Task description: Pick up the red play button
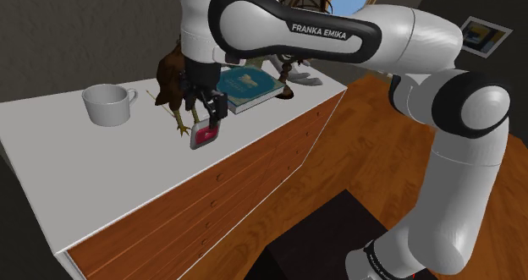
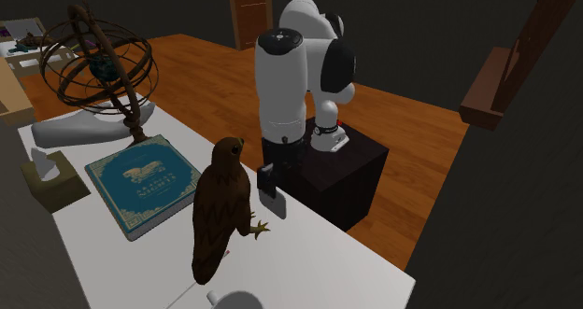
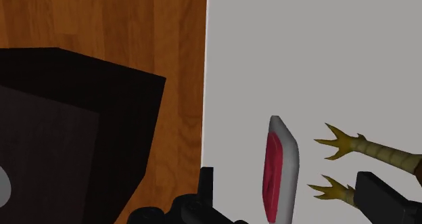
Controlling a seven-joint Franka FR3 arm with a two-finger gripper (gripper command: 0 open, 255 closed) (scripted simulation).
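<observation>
The tool (image 1: pixel 206 116) hangs spread over the tabletop (image 1: pixel 101 168), the red button (image 3: pixel 274 172) on edge between its fingers, touching neither, near the bird's claws (image 3: pixel 338 145)

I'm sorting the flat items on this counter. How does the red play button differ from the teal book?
The red play button is much smaller than the teal book. The button shows a red face in a grey rim; the book is teal with a pale ornament. The book lies flat on the counter, while the button is tipped up on edge at the gripper. Both are thin, flat slabs.
</observation>
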